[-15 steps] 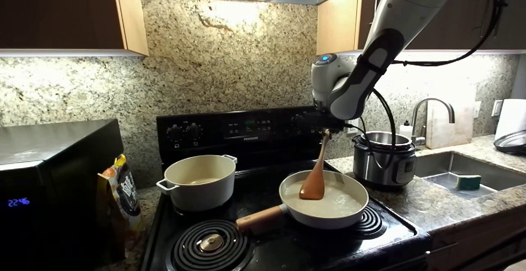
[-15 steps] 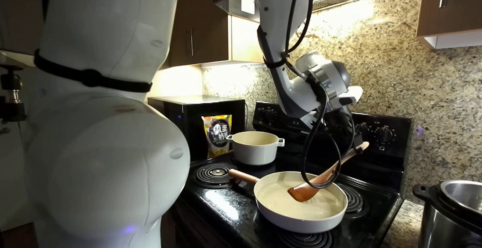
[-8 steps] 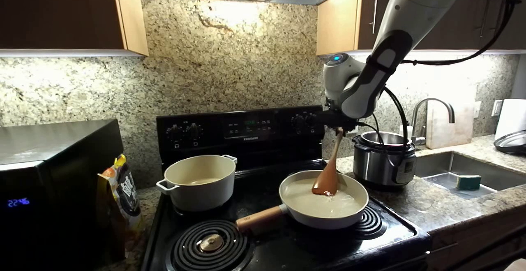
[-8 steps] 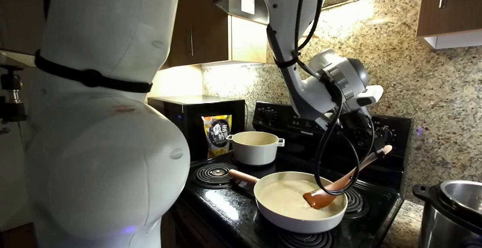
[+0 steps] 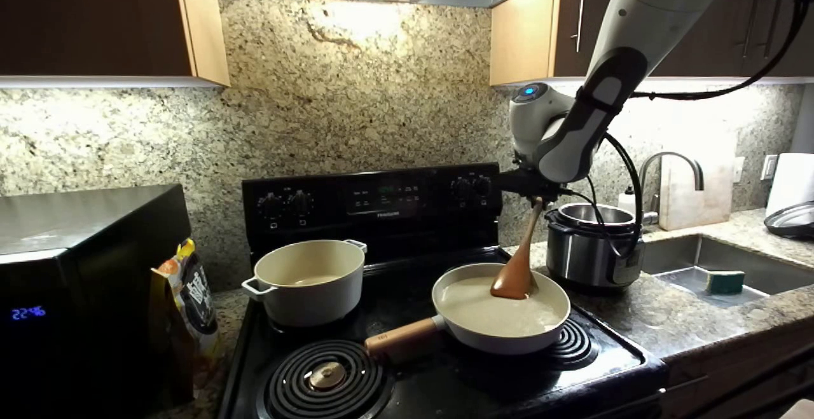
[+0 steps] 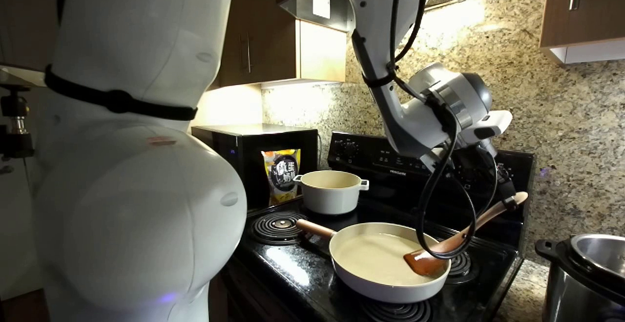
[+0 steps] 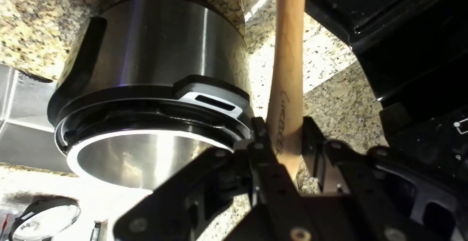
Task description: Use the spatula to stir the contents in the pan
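The spatula [image 5: 514,276] is orange-brown wood and leans with its blade down in the pan, near the right side of the pan in an exterior view [image 6: 429,263]. The pan [image 5: 502,343] is shallow and cream-white inside, with a long wooden handle [image 5: 404,336]; it also shows in an exterior view [image 6: 385,291]. It holds pale, cloudy liquid [image 5: 493,317]. My gripper [image 7: 285,129] is shut on the upper part of the spatula's handle [image 7: 289,51]. In both exterior views the gripper [image 5: 539,203] is above and behind the pan. The blade is out of the wrist view.
A steel pressure cooker [image 5: 591,260] stands close to the gripper, right of the stove; it fills much of the wrist view [image 7: 164,47]. A deeper cream pot [image 5: 311,304] stands on the back left burner. The black stove back panel [image 5: 381,199] rises behind. A cable loop [image 6: 425,214] hangs from the arm.
The arm, gripper and spatula have moved to the right in both exterior views. The blade has slid through the liquid from the pan's middle toward its rim. The pan has not moved.
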`<control>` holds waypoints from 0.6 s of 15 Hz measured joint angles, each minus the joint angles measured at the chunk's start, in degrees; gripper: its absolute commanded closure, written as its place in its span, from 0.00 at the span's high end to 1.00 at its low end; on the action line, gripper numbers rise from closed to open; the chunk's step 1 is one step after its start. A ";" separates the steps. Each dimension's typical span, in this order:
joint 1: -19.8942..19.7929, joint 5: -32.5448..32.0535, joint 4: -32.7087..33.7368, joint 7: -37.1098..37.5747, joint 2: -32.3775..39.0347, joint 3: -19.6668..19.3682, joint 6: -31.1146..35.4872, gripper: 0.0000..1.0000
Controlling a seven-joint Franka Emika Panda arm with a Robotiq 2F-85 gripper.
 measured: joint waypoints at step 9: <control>0.73 -0.96 0.00 4.98 -0.24 -0.20 -5.39 0.12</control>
